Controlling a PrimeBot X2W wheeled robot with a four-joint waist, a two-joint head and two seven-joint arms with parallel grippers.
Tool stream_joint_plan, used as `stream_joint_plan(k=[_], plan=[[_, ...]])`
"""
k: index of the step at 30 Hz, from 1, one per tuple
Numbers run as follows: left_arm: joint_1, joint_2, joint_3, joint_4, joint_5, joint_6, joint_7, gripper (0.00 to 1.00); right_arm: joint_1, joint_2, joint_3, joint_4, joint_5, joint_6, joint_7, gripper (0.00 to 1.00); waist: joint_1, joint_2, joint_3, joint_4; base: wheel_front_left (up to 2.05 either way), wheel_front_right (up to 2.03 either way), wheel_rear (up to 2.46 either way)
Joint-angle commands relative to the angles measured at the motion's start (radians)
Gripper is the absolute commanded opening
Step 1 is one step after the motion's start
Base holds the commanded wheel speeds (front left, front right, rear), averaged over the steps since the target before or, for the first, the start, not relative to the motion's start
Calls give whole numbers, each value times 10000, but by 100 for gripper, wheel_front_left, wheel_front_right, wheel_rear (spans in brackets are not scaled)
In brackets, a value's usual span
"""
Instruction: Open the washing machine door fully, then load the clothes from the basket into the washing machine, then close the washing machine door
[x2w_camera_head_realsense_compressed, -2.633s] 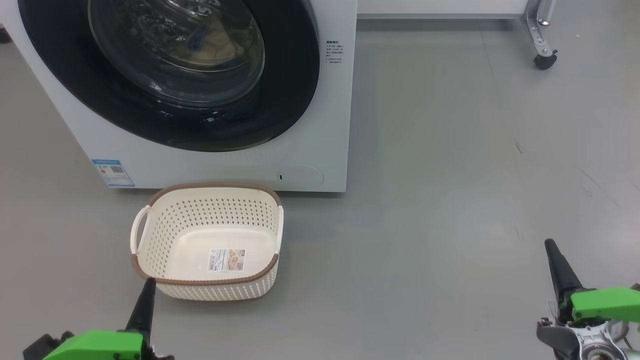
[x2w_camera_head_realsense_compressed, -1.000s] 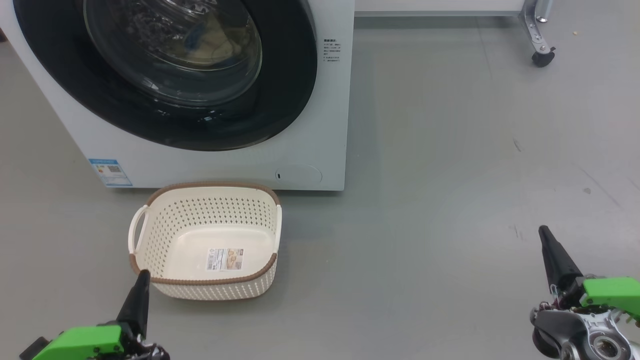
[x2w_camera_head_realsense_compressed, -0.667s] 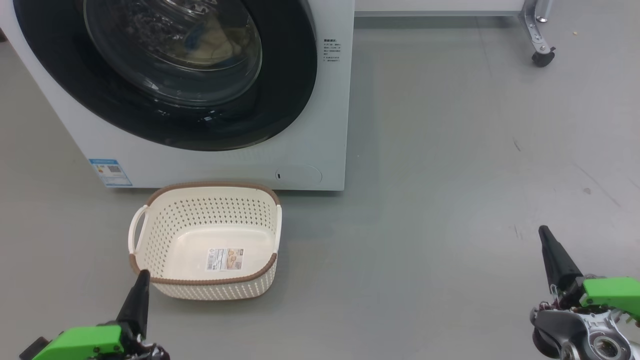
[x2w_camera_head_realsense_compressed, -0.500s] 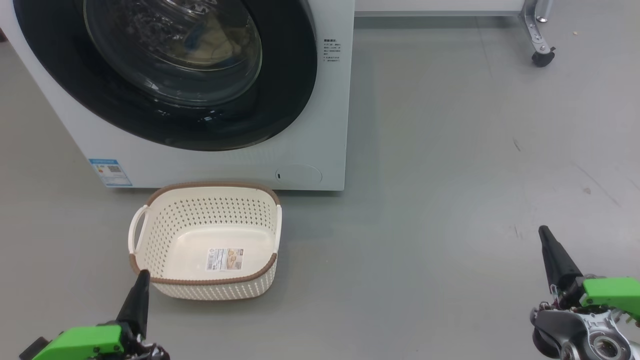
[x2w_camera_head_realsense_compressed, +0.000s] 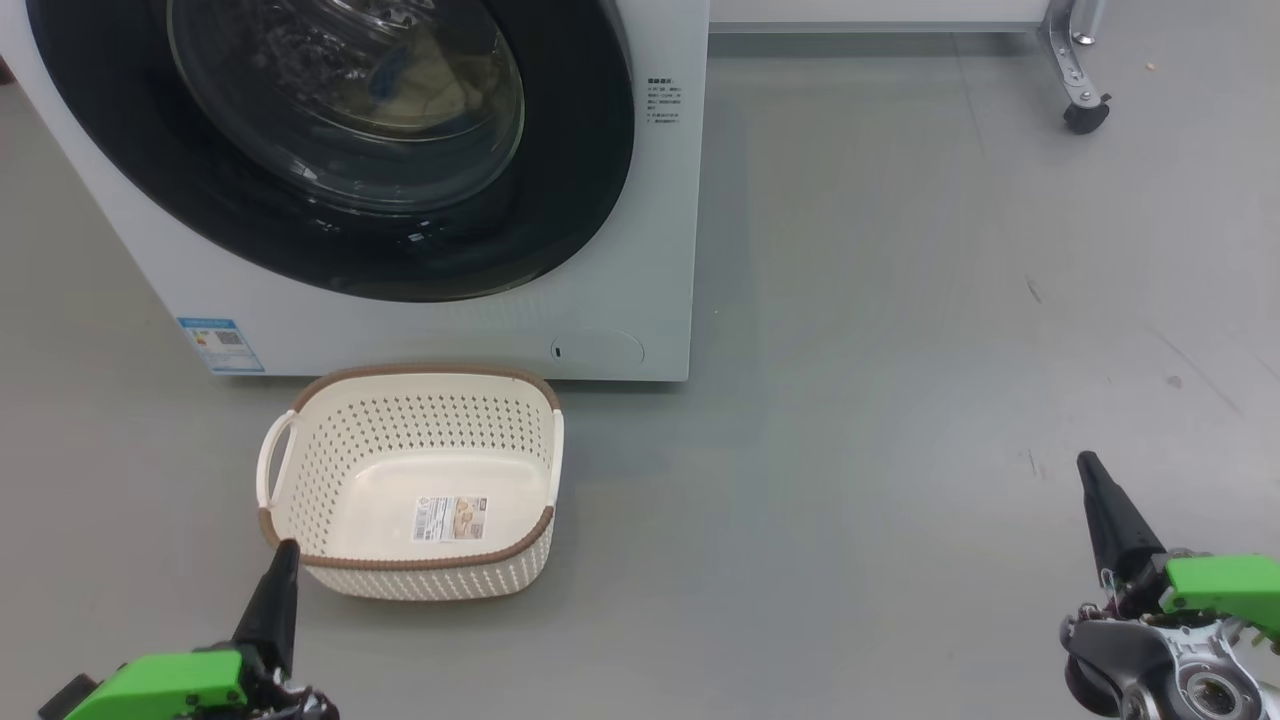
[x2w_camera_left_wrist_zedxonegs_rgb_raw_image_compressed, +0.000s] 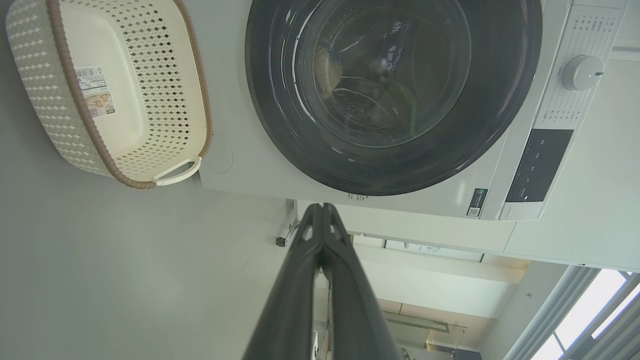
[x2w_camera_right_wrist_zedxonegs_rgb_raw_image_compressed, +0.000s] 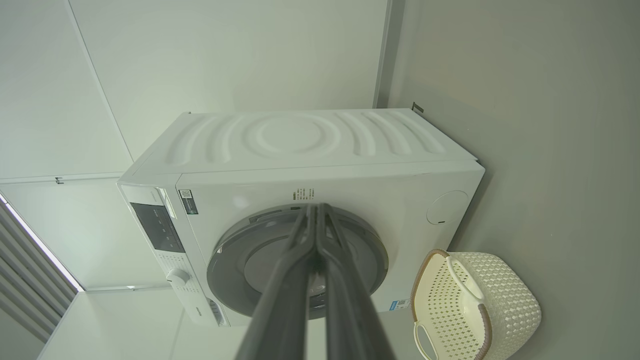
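— Black fingers (x2w_camera_head_realsense_compressed: 275, 605) at the lower left: is the left gripper (x2w_camera_head_realsense_compressed: 285, 552) holding anything?
— No, its jaws are pressed together with nothing between them, tip right by the near left corner of the basket (x2w_camera_head_realsense_compressed: 430, 582) (touching or not, I cannot tell).
— And the basket itself?
— It sits on the grey floor (x2w_camera_head_realsense_compressed: 900, 350), a label (x2w_camera_head_realsense_compressed: 453, 520) showing on its bottom, just in front of the washing machine (x2w_camera_head_realsense_compressed: 655, 250).
— The door (x2w_camera_head_realsense_compressed: 570, 200)?
— Flush against the machine's front, closed. Through its glass (x2w_camera_head_realsense_compressed: 330, 170) the clothes (x2w_camera_head_realsense_compressed: 425, 85) show pale yellow with a touch of blue inside.
— Further right?
— A caster wheel (x2w_camera_head_realsense_compressed: 1082, 116) at the far edge, then the right gripper (x2w_camera_head_realsense_compressed: 1089, 468) low at the right, clenched on nothing as well, well apart from the basket.
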Motion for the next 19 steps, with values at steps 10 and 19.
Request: stream_joint_plan(k=[10,19], plan=[[-484,79,434,-357,6,-40,73,0,-546,-26,155,-318,70,-27,56,0,0,0,0,0,0,0,0],[-485,74,440,-357,12,-40,78,0,-546,-26,155,-318,70,-27,56,0,0,0,0,0,0,0,0]])
